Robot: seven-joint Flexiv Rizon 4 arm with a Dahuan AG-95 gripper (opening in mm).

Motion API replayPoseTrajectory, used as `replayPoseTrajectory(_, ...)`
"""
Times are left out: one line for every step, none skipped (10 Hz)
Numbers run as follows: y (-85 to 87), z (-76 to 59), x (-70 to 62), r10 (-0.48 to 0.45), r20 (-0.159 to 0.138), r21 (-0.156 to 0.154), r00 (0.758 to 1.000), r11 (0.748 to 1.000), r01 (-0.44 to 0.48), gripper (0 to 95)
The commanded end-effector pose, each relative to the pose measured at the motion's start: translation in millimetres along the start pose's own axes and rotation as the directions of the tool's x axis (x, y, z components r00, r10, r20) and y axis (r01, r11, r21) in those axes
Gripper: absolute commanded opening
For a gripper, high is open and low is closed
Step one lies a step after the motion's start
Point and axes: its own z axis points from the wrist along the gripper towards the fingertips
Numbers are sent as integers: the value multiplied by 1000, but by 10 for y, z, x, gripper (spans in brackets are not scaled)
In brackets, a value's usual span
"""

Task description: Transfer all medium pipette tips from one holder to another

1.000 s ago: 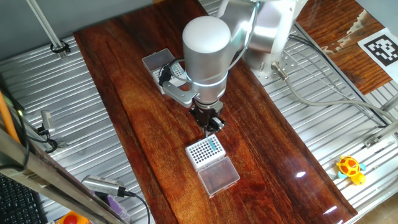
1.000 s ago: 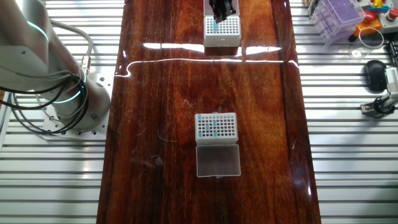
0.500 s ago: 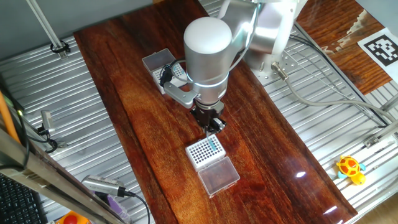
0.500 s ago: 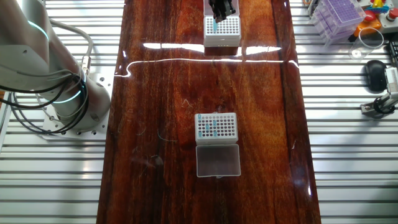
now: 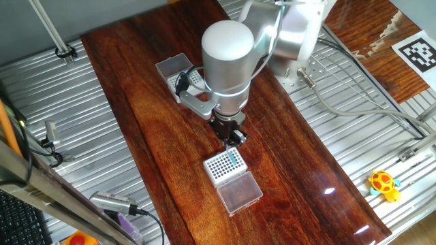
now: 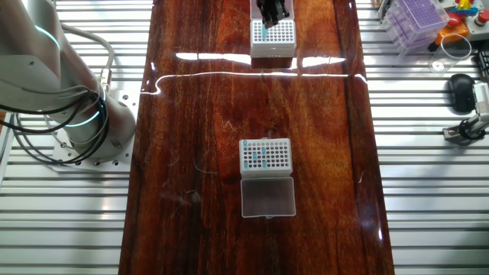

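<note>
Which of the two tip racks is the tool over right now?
The rack with its clear lid folded open in front; the tool sits just above its teal-tipped corner.

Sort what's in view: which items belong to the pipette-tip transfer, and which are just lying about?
Job items:
- gripper
- rack under the gripper, some teal tips seated
- second rack, also part-filled
- hinged clear lid

Lying about:
- yellow toy
- purple tip box
- black mouse
- QR marker
</note>
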Motion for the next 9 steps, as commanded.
replayPoseTrajectory(-5, 25, -6, -1, 3, 0, 1000, 1000, 1, 0)
replayPoseTrajectory(-8, 40, -9, -2, 4, 1, 1000, 1000, 2, 0)
replayPoseTrajectory(-14, 61, -14, -1, 5, -1, 1000, 1000, 1, 0)
replayPoseTrajectory(-12, 85, -19, 0, 7, -2, 1000, 1000, 0, 0)
replayPoseTrajectory(-6, 103, -24, 1, 8, -1, 1000, 1000, -1, 0)
replayPoseTrajectory(6, 129, -31, 9, 10, -2, 1000, 1000, -9, 0)
replayPoseTrajectory(5, 135, -32, 5, 11, -3, 1000, 1000, -5, 190)
replayPoseTrajectory(5, 135, -31, 2, 11, -3, 1000, 1000, -2, 190)
replayPoseTrajectory(5, 135, -31, -1, 12, -6, 1000, 1000, 1, 190)
